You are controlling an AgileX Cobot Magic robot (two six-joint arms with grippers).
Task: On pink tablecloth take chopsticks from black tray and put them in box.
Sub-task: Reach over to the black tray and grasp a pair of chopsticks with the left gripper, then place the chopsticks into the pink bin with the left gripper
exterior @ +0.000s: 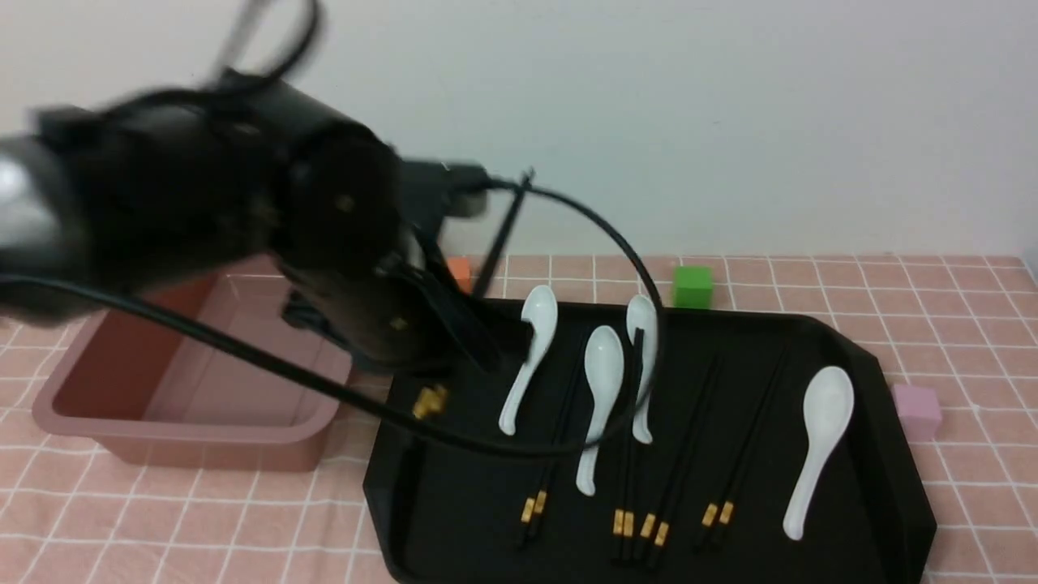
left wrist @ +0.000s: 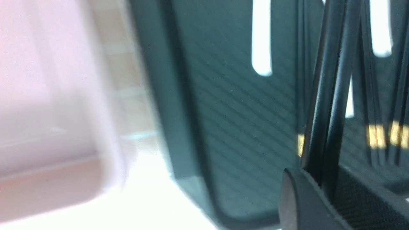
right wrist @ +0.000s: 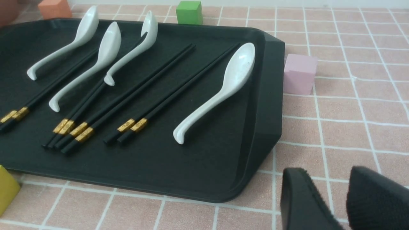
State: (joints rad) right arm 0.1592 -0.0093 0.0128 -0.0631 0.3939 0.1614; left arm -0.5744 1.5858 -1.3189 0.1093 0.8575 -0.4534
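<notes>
While the left fingers [left wrist: 310,191] hang blurred over the end of the black tray [exterior: 454,503], they're pinching one pair of chopsticks [left wrist: 319,95]. The sticks slant up past them, gold bands low over the tray. Just outboard of those fingers sits the box [exterior: 186,430] on the pink tablecloth [exterior: 957,324]. Inboard of them, four more pairs [right wrist: 172,92] lie in the tray among four white spoons [right wrist: 236,70]. Over at the tray's opposite corner, the right fingers [right wrist: 303,195] hover low above the worktop with a narrow gap between them, gripping nothing. A pink cube [right wrist: 298,75] sits beyond their tips.
</notes>
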